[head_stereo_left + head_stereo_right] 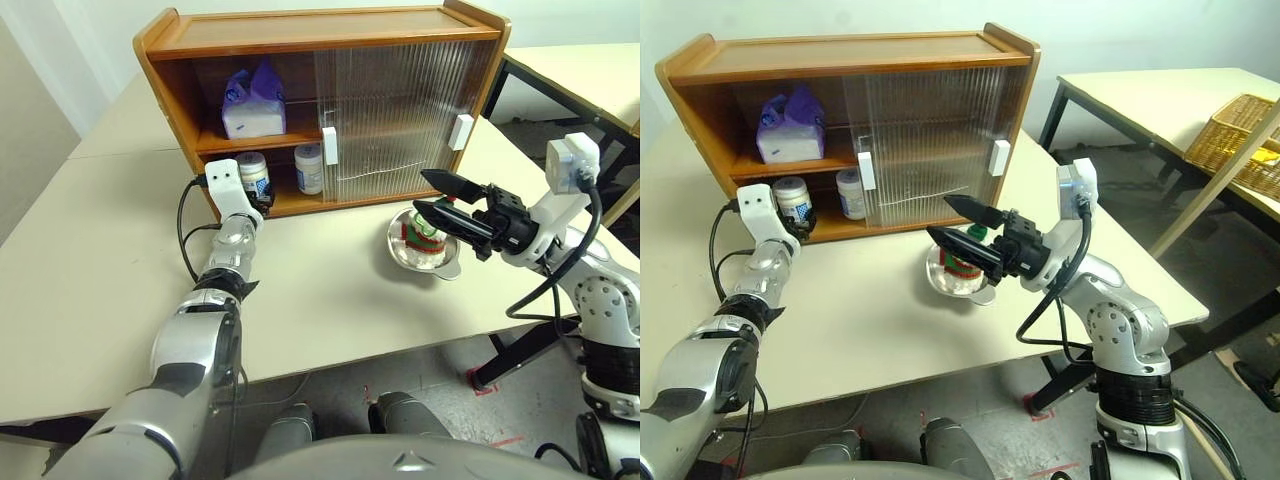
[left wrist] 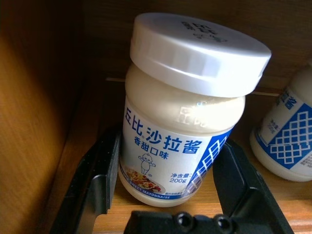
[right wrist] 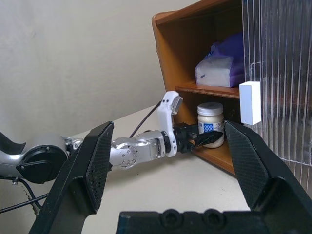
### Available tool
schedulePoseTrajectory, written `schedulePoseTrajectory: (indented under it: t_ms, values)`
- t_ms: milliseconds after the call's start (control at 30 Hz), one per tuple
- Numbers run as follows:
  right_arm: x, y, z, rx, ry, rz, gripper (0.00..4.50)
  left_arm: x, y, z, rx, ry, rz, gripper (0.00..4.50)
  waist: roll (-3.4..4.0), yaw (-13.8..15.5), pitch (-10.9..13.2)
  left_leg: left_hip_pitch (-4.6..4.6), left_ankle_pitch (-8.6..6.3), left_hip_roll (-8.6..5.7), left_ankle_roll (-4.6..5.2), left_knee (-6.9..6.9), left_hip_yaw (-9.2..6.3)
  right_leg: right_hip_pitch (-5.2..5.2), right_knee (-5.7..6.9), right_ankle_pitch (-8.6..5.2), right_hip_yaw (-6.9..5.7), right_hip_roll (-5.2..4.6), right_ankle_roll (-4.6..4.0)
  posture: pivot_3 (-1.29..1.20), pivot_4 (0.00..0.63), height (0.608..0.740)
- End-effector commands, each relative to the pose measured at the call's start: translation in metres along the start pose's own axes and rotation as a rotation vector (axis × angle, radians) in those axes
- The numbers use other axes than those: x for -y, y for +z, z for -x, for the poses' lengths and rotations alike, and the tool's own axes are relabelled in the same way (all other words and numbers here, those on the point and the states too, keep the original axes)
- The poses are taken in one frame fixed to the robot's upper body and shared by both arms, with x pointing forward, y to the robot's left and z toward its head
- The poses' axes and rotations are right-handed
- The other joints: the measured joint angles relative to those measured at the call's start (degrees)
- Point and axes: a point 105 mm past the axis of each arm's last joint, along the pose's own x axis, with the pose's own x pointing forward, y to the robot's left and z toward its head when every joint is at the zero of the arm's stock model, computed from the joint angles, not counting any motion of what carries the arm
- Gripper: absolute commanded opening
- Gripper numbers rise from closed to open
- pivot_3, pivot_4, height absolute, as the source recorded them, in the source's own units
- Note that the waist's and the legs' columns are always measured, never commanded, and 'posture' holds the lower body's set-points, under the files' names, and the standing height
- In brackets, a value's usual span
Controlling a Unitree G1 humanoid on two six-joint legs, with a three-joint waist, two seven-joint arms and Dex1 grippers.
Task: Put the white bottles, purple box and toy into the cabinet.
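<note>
The cabinet point(image 1: 300, 40) stands at the back of the table, its left half open. On its upper shelf lies the purple box point(image 1: 253, 105). Two white bottles are on the lower shelf. My left gripper point(image 2: 168, 146) reaches into the opening, its fingers point(image 2: 100, 170) closed against the base of the left bottle point(image 2: 195, 53), which leans slightly. The other bottle point(image 1: 309, 168) stands apart to its right. The toy point(image 1: 425, 232) sits in a steel bowl point(image 1: 400, 252) in front of the cabinet. My right gripper point(image 1: 428, 194) hovers open just above it, pointing left.
Ribbed sliding doors point(image 1: 400, 110) with white handles cover the cabinet's right half. A black cable point(image 1: 183, 235) loops from my left wrist over the table point(image 1: 100, 250). A second table with a wicker basket point(image 1: 1240, 130) stands to the right.
</note>
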Motion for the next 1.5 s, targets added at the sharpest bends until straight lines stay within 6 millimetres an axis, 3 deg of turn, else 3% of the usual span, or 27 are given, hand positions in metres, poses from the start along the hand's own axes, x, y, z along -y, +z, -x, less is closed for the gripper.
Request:
schedulePoseTrajectory:
  t_ms: [33,333,467,867,1167,1333,1500]
  values:
    - [-0.002,0.001,0.0,-0.011,-0.001,0.014,4.5,0.011,0.005,-0.003,0.004,-0.014,-0.001,3.08,-0.02,0.02,0.01,0.0,0.01,-0.02,0.02,0.01,0.0,0.01,0.0,0.01,-0.02,0.0,0.02,-0.23,0.004,0.74]
    - [-0.004,0.001,0.001,-0.014,-0.006,0.013,4.5,0.017,0.005,-0.006,-0.015,-0.003,-0.004,3.08,-0.06,-0.67,0.04,0.0,0.03,-0.04,0.05,0.04,0.14,0.02,-0.02,0.05,-0.11,0.02,0.12,-0.24,0.008,0.74]
    - [-0.004,0.001,0.001,-0.014,-0.008,0.012,4.5,0.011,0.004,-0.006,-0.019,0.018,-0.023,4.47,-0.07,-1.13,0.05,0.01,0.03,-0.06,0.06,0.05,0.18,0.02,-0.02,0.06,-0.1,0.02,0.13,-0.24,0.009,0.74]
    - [-0.003,0.0,-0.001,-0.011,0.001,0.003,4.5,0.007,0.008,0.001,0.066,-0.023,0.029,4.49,-0.08,-1.43,0.05,0.01,0.03,-0.18,0.05,0.04,0.19,0.02,-0.03,0.06,-0.09,0.03,0.15,-0.21,0.015,0.74]
    - [0.001,-0.003,-0.007,-0.01,0.026,-0.009,4.5,0.007,0.009,0.02,0.13,-0.104,-0.024,4.49,-0.1,-0.77,0.07,0.01,0.02,-0.55,0.01,0.03,0.13,0.01,-0.03,0.05,-0.1,0.03,0.15,-0.17,0.013,0.74]
    - [0.003,-0.003,-0.009,-0.007,0.035,-0.009,4.5,0.033,0.01,0.044,0.146,-0.309,-0.139,4.49,-0.09,0.34,0.06,0.01,-0.25,-0.57,-0.45,0.03,0.12,0.0,-0.04,0.04,-0.08,0.0,0.13,-0.15,0.01,0.74]
    - [0.003,-0.004,-0.01,-0.005,0.04,-0.009,4.5,0.074,0.014,0.072,0.133,-0.544,-0.144,4.49,-0.1,1.73,0.06,0.0,-0.48,-0.12,-0.84,0.02,0.11,-0.04,-0.03,0.06,0.04,-0.06,-0.09,-0.15,0.006,0.74]
